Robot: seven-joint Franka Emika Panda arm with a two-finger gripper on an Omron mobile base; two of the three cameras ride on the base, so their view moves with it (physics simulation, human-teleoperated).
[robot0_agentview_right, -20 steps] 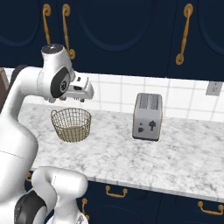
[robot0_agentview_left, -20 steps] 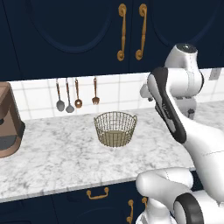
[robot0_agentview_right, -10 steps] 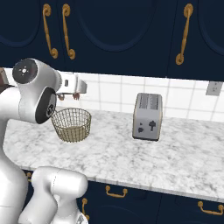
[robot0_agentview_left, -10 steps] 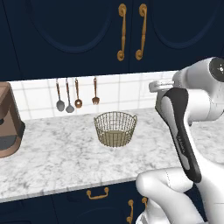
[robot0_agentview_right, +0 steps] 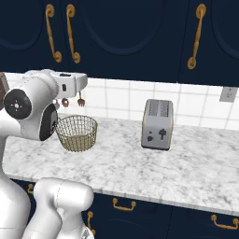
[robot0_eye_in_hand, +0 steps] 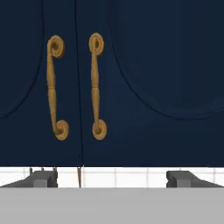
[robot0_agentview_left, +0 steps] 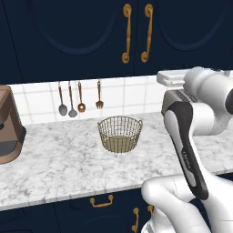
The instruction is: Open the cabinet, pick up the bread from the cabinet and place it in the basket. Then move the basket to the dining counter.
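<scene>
While aimed at the cabinet (robot0_eye_in_hand: 144, 87), gripper (robot0_eye_in_hand: 111, 178): released, tips spread wide, grasping nothing; raised above and right of the basket (robot0_agentview_left: 119, 133), short of the doors.
Cabinet: straight above the basket, both doors shut, seam running between the two handles.
Bread: judged to sit behind the shut doors, above the basket; cannot tell on which side.
Basket: upright on the counter (robot0_agentview_left: 59, 159), nothing inside.
Risk, wrong handle: left handle (robot0_eye_in_hand: 55, 87) and right handle (robot0_eye_in_hand: 96, 87) close together on either side of the seam; easy to close on both or on the wrong one, and so jam the pull.
Risk, slip: slim, curved brass; likely to slide out of the tips if clamped near a curled end rather than mid-shaft.
Risk, door swing: likely to sweep back toward the arm above the basket; a straight pull instead of an arc may wrench the grip loose.
Risk, bump: elbow hanging just right of the basket in the left base view; a low retreat could knock it along the counter.
Around, utensils (robot0_agentview_left: 77, 98): four hanging on the tiles behind and left of the basket, clear of the path.
Around, coffee machine (robot0_agentview_left: 9, 125): far left of the basket, well apart.
Around, toaster (robot0_agentview_right: 158, 124): right of the basket, well apart.
In the way: only the shut doors between tips and bread.
</scene>
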